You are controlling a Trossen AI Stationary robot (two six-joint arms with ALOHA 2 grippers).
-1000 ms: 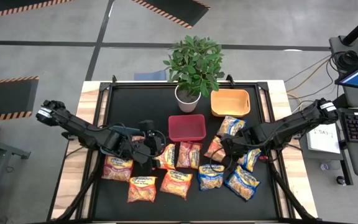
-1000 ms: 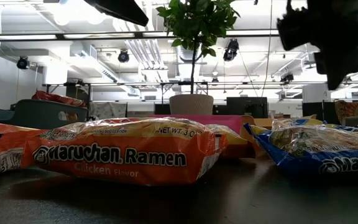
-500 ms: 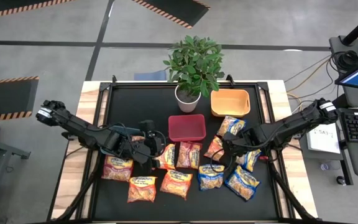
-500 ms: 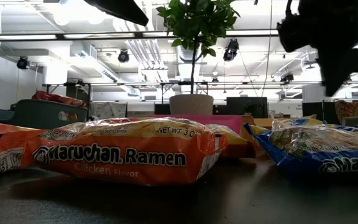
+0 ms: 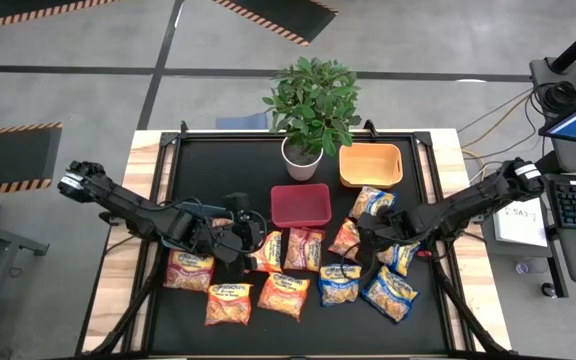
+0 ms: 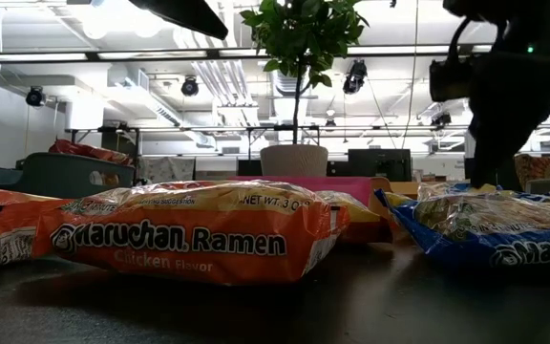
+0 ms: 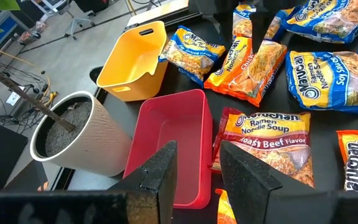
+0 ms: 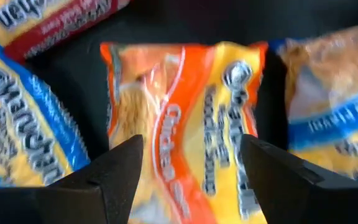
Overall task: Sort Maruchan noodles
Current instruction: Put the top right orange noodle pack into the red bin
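Note:
Several Maruchan noodle packets lie flat on the black table, orange ones [image 5: 229, 303] at the near left and blue ones [image 5: 390, 293] at the near right. My left gripper [image 5: 251, 247] hovers near the red bin [image 5: 300, 204], open. My right gripper [image 5: 360, 240] is open and points down over an orange chicken packet [image 8: 185, 112], one finger [image 8: 120, 171] on either side of it. I cannot tell whether the fingers touch that packet [image 5: 346, 238]. My left gripper has nothing between its two fingers; only a sliver of an orange packet [image 7: 224, 210] shows low between them in the left wrist view. The fingers slant down toward the table's right side. They hold no packet.
A yellow-orange bin [image 5: 370, 165] stands at the far right of the table, next to a white plant pot [image 5: 301, 155]. A roast beef packet [image 7: 263, 146] lies just near of the red bin. In the low view an orange packet [image 6: 189, 239] and a blue one [image 6: 485, 229] fill the foreground.
My right gripper has come down toward the orange chicken packet and tipped more steeply downward. The packets on the table have kept their places.

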